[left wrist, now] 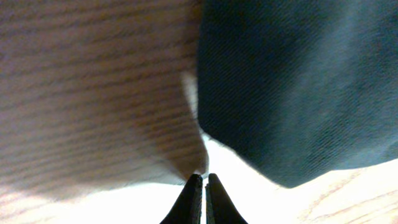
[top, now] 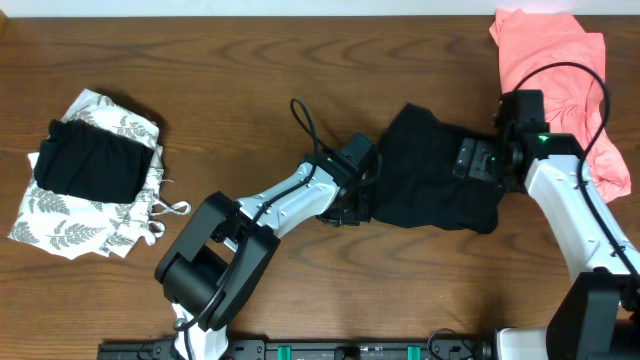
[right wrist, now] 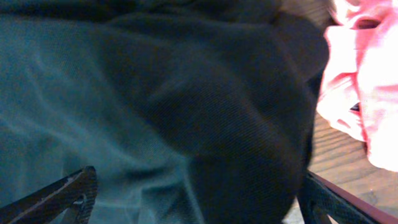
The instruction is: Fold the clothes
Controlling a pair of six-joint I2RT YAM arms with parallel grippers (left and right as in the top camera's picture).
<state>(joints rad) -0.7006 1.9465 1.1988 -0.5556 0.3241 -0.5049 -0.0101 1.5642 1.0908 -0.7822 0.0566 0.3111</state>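
Mid-table (top: 250, 60), the black shirt (top: 425, 185) lies crumpled crosswise between our two arms. Our right gripper (right wrist: 199, 186) hangs over its right end, jaws spread wide. Our left gripper (left wrist: 200, 186), pinched shut on nothing visible, sits just off the left hem. Only the left wrist view shows that gap; overhead hides it.

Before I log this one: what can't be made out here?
Shirt logos, collar: overhead too small, wrist views blurred.
Left gripper tips: hidden under its wrist overhead.
Pink garment: partly covered by the right arm, overhead.
Leaf-print garment: partly under a black one, overhead.
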